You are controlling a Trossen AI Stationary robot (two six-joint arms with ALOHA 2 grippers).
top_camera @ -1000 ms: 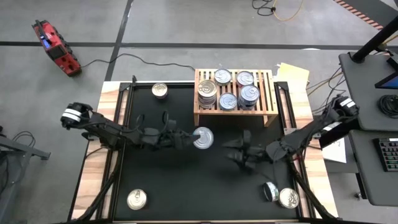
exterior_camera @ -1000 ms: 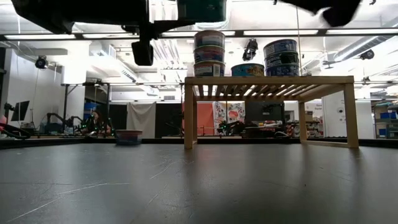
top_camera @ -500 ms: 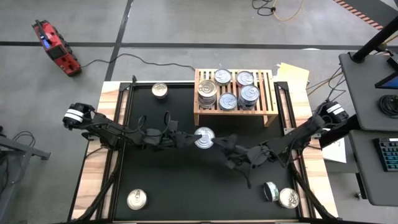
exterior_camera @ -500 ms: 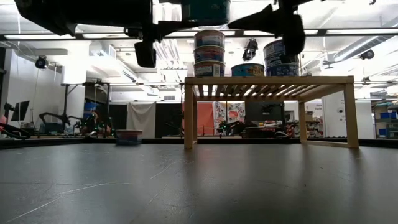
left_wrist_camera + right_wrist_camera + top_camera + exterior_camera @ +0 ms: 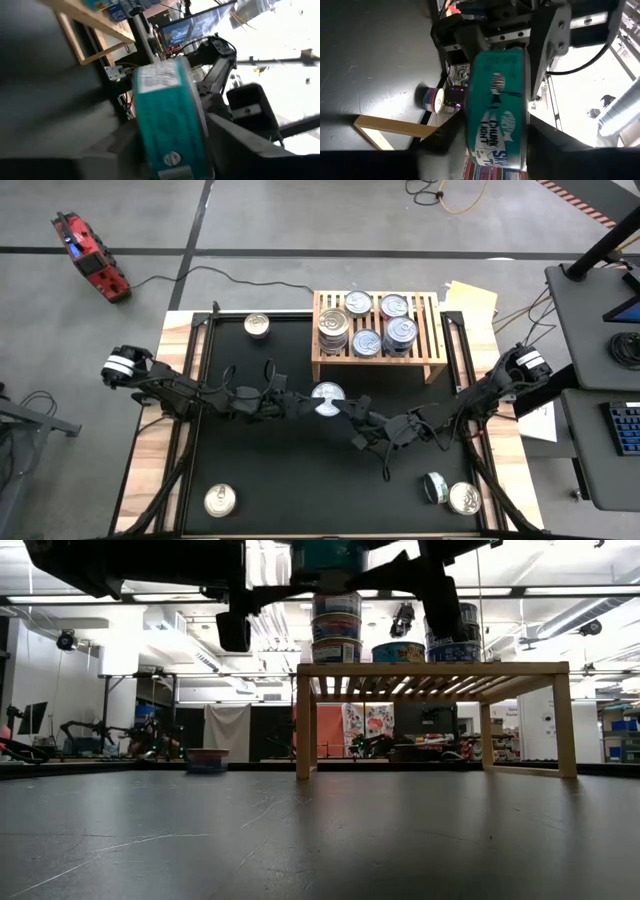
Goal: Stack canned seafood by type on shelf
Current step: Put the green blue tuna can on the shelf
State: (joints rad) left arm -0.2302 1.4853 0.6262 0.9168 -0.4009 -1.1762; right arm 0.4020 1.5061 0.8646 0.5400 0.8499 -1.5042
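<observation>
A teal-labelled can [image 5: 327, 396] with a silver lid hangs level in mid-air over the black mat [image 5: 260, 470], in front of the shelf [image 5: 432, 350]. My right gripper [image 5: 348, 408] reaches it from the right and is shut on it. My left gripper [image 5: 308, 402] reaches it from the left, its fingers open, one above and one below the can. The shelf holds several cans: a stack [image 5: 334, 328] at its left and others [image 5: 400, 333] beside it. My right gripper pinches the can by its two flat faces [image 5: 520, 130], lid and base, between its two fingers [image 5: 555, 150]. The fingers come level from the table's right, one above and one below. The can is level and lifted clear of the mat. My left gripper: I cannot tell whether its fingers touch the can.
Loose cans lie on the mat: one at the far left [image 5: 257, 326], one at the near left [image 5: 220, 500], two at the near right [image 5: 463, 498], one of them on its side [image 5: 435, 487]. The shelf's legs [image 5: 304, 725] stand on the mat.
My right gripper has gone toward the table's left and far edge to the can, rolled about its own axis, and shut on it. The can has stayed where it was in the air.
</observation>
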